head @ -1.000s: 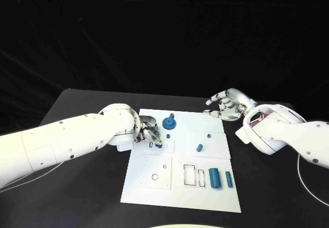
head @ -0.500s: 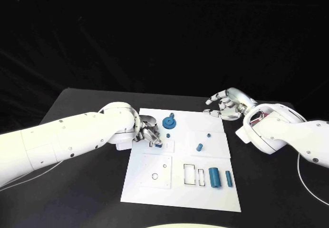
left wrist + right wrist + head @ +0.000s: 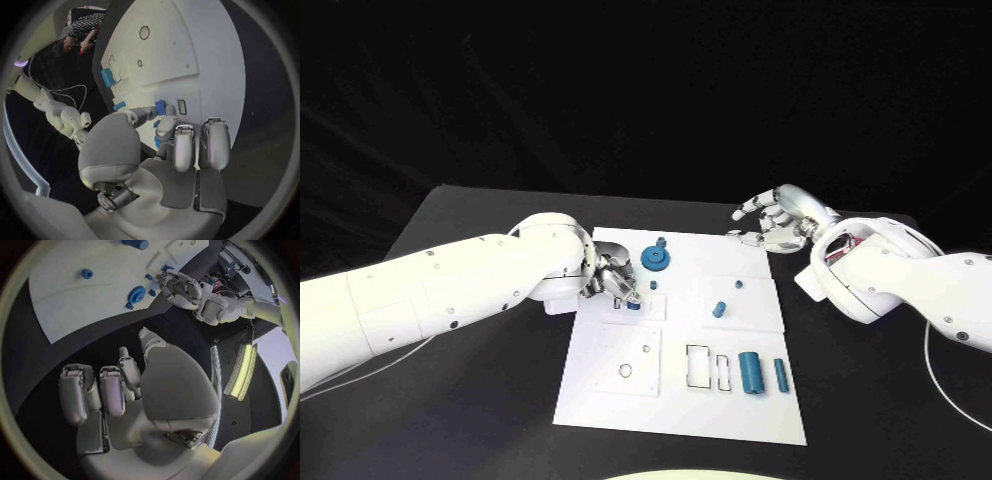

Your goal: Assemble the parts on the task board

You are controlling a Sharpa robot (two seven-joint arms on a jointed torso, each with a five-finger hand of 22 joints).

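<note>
Blue part [image 3: 633,304] pinched by left hand [image 3: 610,279] fingers; right hand [image 3: 776,222] curled, empty.

a black desk [image 3: 473,215] fills the lower part of the head view, its far edge running across the middle and its left corner cut at a slant. behind that far edge the room is plain dark, with no wall or furniture to be made out. in the right wrist view a long yellow-green strip of light [image 3: 240,371] glows beyond the desk's edge.
</note>
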